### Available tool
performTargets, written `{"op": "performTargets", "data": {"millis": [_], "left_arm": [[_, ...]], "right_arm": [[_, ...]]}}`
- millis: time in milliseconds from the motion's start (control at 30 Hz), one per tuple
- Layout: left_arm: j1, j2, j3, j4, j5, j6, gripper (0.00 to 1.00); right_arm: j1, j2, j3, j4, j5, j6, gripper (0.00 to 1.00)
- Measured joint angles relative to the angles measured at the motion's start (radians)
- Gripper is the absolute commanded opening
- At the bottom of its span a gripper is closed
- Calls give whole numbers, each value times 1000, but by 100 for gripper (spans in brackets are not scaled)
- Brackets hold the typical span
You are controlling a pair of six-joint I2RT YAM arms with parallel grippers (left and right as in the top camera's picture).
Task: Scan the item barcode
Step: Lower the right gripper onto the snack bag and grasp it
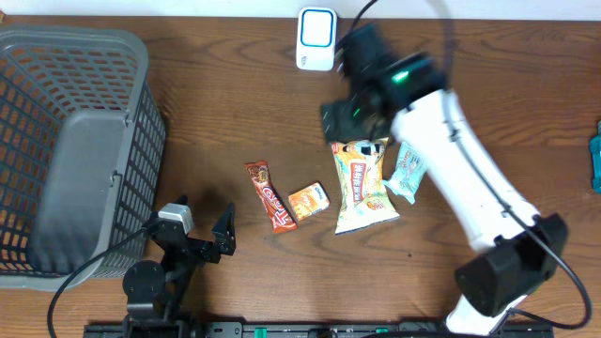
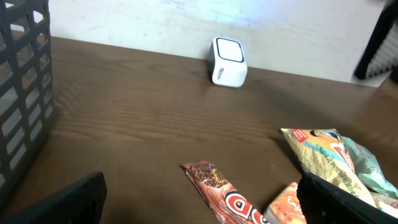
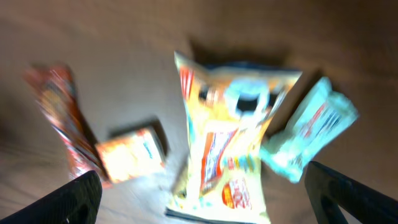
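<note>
- Two claws. The right claw (image 3: 211, 198) stands spread wide and grips nothing. It hangs over the top end of the yellow bag (image 1: 362, 188).
- The left claw (image 1: 201, 223) is also spread and bare, held well above the table at the near edge.
- Four packets lie flat:
  - one bag under the right claw
  - one teal packet (image 1: 407, 173) touching the bag's side
  - one small orange packet (image 1: 308, 201) just beside the bag on its other side
  - one red-brown bar (image 1: 270, 195) next to that, the nearest of them to the left claw
- One white scanner (image 1: 316, 39) stands beyond the right claw at the far edge, apart from every packet.
- One grey basket (image 1: 84, 56) sits just beside the left claw, on its left.
- Only the overhead shows a teal thing (image 1: 596, 160) at the right edge, cut off.
- The right wrist view is blurred and takes in all four packets, but not the scanner or the basket.
- The left wrist view shows the scanner's face and the basket wall.
- There is print on the bag, the bar and the scanner, too blurred or too small to read.
</note>
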Motion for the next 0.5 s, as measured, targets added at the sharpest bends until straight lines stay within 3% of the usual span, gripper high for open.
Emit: {"op": "performTargets", "data": {"millis": [67, 167, 367, 500], "left_arm": [[0, 0, 0, 0, 0, 0, 98], [0, 0, 0, 0, 0, 0, 98], [0, 0, 0, 0, 0, 0, 98], [0, 0, 0, 0, 0, 0, 98]], "right_arm": [[43, 3, -94, 49, 46, 14, 99], [78, 8, -268, 212, 100, 34, 88], [86, 11, -479, 386, 132, 86, 86], [86, 11, -573, 493, 141, 105, 62]]}}
